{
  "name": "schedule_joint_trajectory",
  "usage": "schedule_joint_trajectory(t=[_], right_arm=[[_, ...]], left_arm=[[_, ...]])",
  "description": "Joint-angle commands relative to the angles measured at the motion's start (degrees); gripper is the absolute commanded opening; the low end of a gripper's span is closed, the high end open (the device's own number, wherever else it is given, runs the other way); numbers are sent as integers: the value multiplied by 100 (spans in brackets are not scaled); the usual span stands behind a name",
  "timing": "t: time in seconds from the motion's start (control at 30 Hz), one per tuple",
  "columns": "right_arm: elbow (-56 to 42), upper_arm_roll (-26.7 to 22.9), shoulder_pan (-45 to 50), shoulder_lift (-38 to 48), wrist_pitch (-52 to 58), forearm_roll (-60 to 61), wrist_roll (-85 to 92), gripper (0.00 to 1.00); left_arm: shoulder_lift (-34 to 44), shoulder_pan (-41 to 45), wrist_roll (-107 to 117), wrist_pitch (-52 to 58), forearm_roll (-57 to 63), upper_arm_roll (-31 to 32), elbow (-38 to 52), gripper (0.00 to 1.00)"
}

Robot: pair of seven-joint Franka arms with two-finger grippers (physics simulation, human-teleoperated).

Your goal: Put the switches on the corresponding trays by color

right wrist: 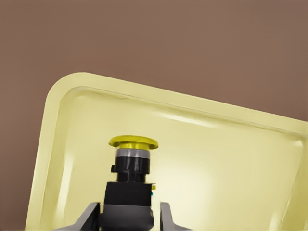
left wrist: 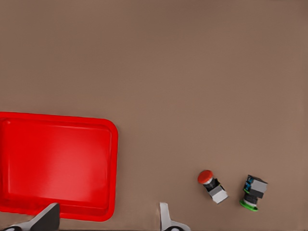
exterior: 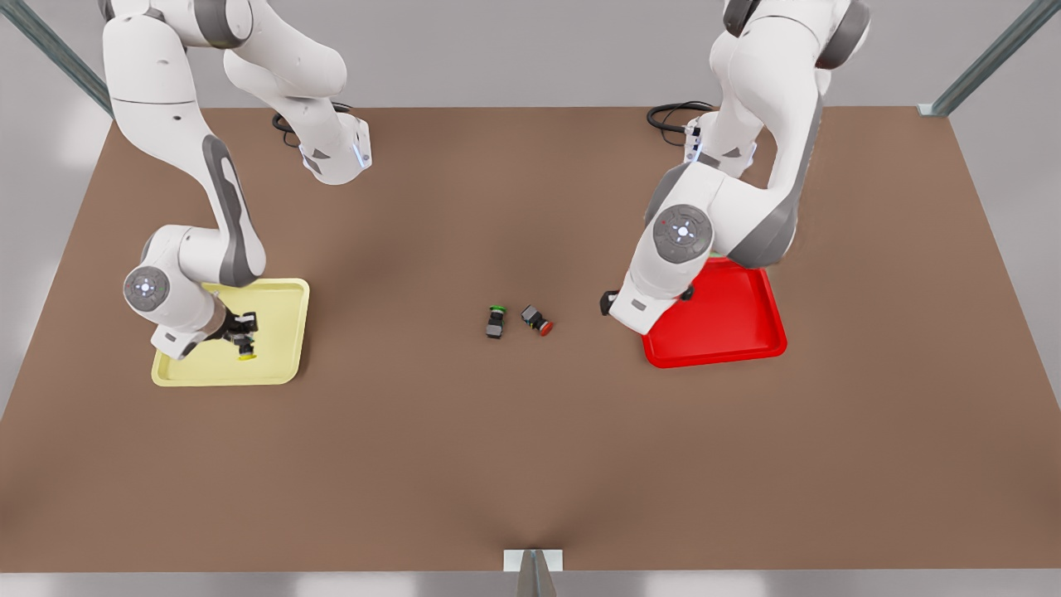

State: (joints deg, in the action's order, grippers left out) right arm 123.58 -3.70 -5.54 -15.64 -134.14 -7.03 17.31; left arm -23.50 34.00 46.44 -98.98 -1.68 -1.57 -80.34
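1. The right gripper point(exterior: 243, 330) is over the pale yellow tray point(exterior: 282, 365) on the front view's left, and its fingers point(right wrist: 91, 216) are clamped on the dark body of the yellow switch point(right wrist: 131, 185).
2. In the right wrist view the yellow switch points its round yellow cap away from the gripper, out over the tray's floor; I cannot tell whether the cap touches the tray.
3. In the front view the yellow switch point(exterior: 245, 347) sits inside the yellow tray's rim, towards the tray's middle.
4. The left gripper point(left wrist: 108, 219) hangs at the left edge of the bright red tray point(exterior: 729, 332) on the front view's right, with its jaws spread apart and nothing between them.
5. In the left wrist view one finger point(left wrist: 45, 219) of the left gripper lies over the red tray's point(left wrist: 57, 163) rim, and the other is over bare tabletop point(left wrist: 192, 72) just beside the tray.
6. The red switch point(exterior: 536, 320) lies on its side on the brown tabletop point(exterior: 530, 464) between the two trays, nearer the red tray, with its red cap pointing towards the front view's lower right.
7. The green switch point(exterior: 496, 321) lies just beside the red switch on its left, apart from it, its green cap at the far end.
8. In the left wrist view the red switch point(left wrist: 212, 184) and the green switch point(left wrist: 253, 192) lie side by side, well apart from the red tray.
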Motion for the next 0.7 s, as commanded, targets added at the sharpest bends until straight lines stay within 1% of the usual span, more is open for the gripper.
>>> schedule_joint_trajectory(t=[0.0, 0.03, 0.07, 0.1, 0.17, 0.2, 0.23, 0.27, 0.33, 0.37, 0.47, 0.5, 0.57, 0.63, 0.67], right_arm=[[-10, 0, 1, -1, 2, 0, 0, 93], [-36, -8, 1, -1, 11, 0, 0, 97], [-45, -8, 1, -1, 11, 0, 0, 97], [-45, -8, 1, -1, 11, 0, 0, 100], [-150, 0, 1, 52, 99, -9, 9, 100], [-395, 9, 1, 122, 387, 0, 70, 100], [-879, 35, 27, 210, 1118, 35, 70, 100], [-1125, 62, 27, 394, 1461, 79, 79, 100], [-2171, 150, 71, 553, 2831, 615, -167, 100], [-2918, 229, 71, 588, 3473, 624, -570, 100], [-4245, 282, 97, 562, 4466, 633, -949, 100], [-4404, 282, 97, 518, 4687, 633, -975, 100], [-4413, 466, 141, 571, 4687, 501, -1178, 100], [-4395, 466, 256, 422, 4608, 440, -1344, 100], [-4395, 466, 256, 298, 4388, 466, -1371, 100]], left_arm=[[-85, 62, 347, -147, -403, -1, 18, 100], [-296, 238, 1199, -498, -491, -1, 36, 100], [-445, 352, 1833, -833, -491, 7, 45, 100], [-480, 475, 1904, -851, -518, 16, 45, 100], [-533, 519, 2089, -903, -518, 87, 45, 100], [-542, 528, 2115, -903, -518, 113, 45, 100], [-612, 563, 2492, -1000, -509, 122, 45, 100], [-744, 721, 2826, -1272, -518, 122, 45, 100], [-1016, 871, 3231, -1641, -500, 122, 45, 100], [-1104, 967, 3328, -1721, -483, 122, 45, 100], [-1280, 1064, 3468, -1896, -447, 113, 45, 100], [-1385, 1073, 3486, -1941, -438, 122, 45, 100], [-1561, 1073, 3477, -2107, -421, 113, 45, 100], [-1728, 1073, 3477, -2151, -421, 122, 45, 100], [-1764, 1073, 3477, -2143, -421, 113, 45, 100]])
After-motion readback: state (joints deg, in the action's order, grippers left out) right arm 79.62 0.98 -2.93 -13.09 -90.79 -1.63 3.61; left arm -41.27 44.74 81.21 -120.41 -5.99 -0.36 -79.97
